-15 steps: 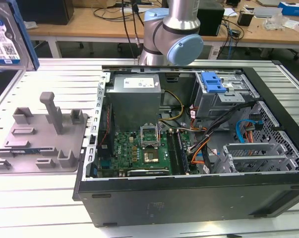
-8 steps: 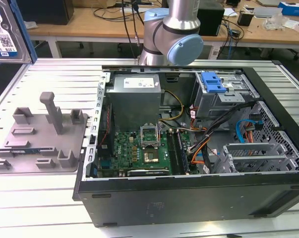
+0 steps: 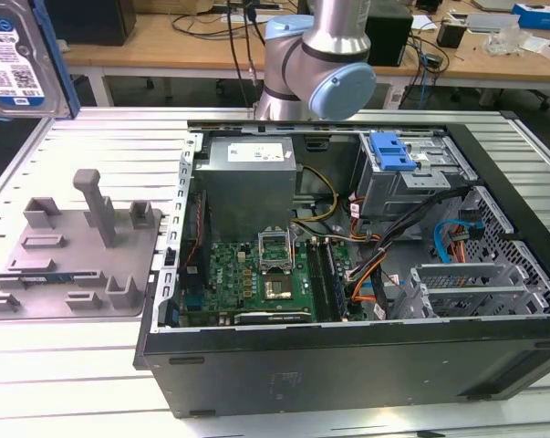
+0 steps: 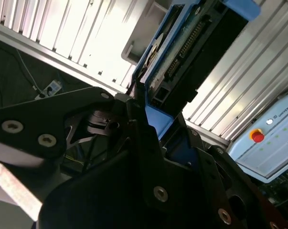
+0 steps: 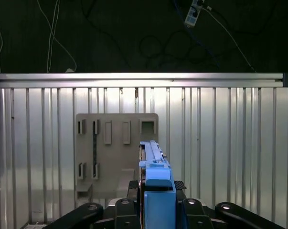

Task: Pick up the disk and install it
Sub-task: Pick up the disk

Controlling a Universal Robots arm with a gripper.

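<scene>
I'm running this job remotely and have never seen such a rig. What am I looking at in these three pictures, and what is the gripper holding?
The exterior view is a camera off the arm: a grey robot arm stands behind an open computer case on a ribbed metal table, with a grey plastic fixture at that view's left. The two wrist views ride on the arm. In both, the gripper is shut on the disk, a hard drive in blue rails, held clear of the table. The first wrist view looks past it to the fixture.
</scene>
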